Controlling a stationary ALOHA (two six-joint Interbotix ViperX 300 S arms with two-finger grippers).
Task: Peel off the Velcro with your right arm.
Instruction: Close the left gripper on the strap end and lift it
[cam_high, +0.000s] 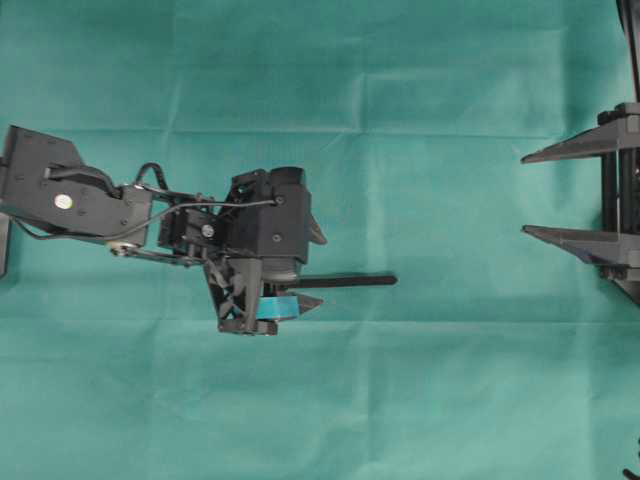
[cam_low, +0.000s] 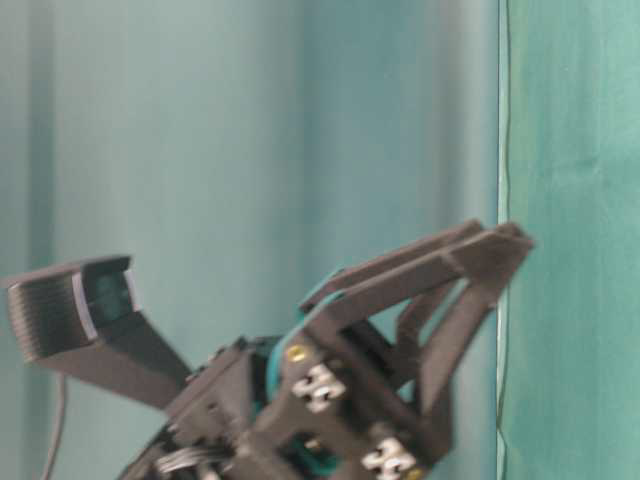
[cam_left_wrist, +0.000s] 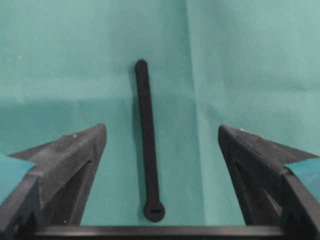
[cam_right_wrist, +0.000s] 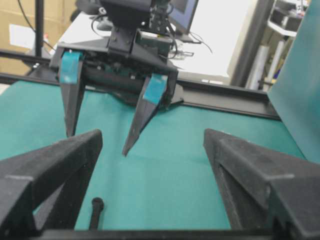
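Overhead view: the left arm (cam_high: 80, 195) reaches in from the left edge over the green surface (cam_high: 420, 80), and its tool (cam_high: 318, 268) hangs above the near end of the Velcro (cam_high: 345, 281), which lies flat as a thin black strap running out to the right past the tool. A teal pad (cam_high: 280, 307) shows on one finger. The right tool (cam_high: 528, 194) sits at the right edge, well apart from the strap, its two dark pointed fingers spread wide with nothing between them. Table-level view: only the left tool (cam_low: 490, 245) shows, close and blurred, in front of a green backdrop (cam_low: 580, 200); the strap cannot be seen here. Left wrist view: the left tool (cam_left_wrist: 162, 135) stands wide open and empty, with the Velcro (cam_left_wrist: 148, 140) lying on the cloth between the fingers, touching neither; one end is rounded, the other bears a round eyelet. Right wrist view: the right tool (cam_right_wrist: 152, 137) is spread wide and holds nothing. The left tool (cam_right_wrist: 97, 145) points down ahead of it, teal pads facing. One end of the Velcro (cam_right_wrist: 96, 210) shows at the bottom edge, on the cloth.
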